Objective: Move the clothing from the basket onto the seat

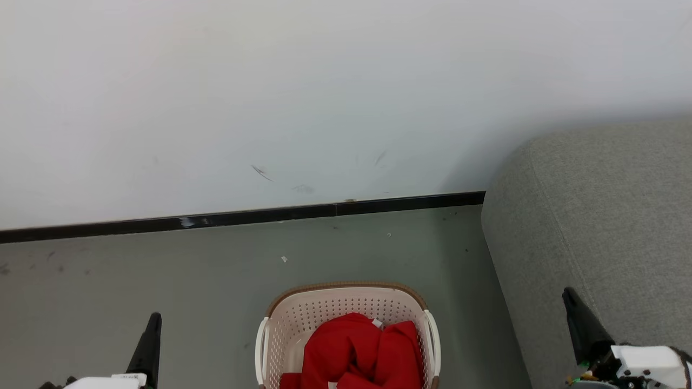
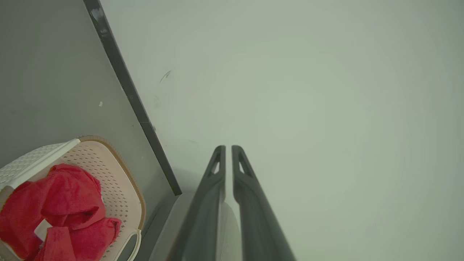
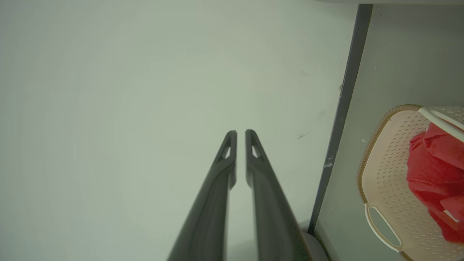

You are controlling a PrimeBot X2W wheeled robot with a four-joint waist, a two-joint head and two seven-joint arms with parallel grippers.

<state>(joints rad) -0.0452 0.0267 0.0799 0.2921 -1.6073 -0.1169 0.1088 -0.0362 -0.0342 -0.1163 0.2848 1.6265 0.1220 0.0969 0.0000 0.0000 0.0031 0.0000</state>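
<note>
Roughly between left pincer (image 1: 154, 320) and right pincer (image 1: 567, 295), clothing (image 1: 359, 351) in the basket (image 1: 303, 314).

The left gripper (image 2: 228, 149) and right gripper (image 3: 240, 133) look alike: two long, matte dark-grey fingers (image 3: 268, 203), broad at the base and tapering to rounded tips, each tip pierced by a small triangular slot. Behind them sit white wrist housings (image 1: 649, 361) — the right one shows green and yellow specks at its dark base.

Bright red clothing (image 1: 358, 351) (one crumpled heap) in the cream perforated basket (image 1: 346, 284), near the grey seat (image 1: 594, 216).
</note>
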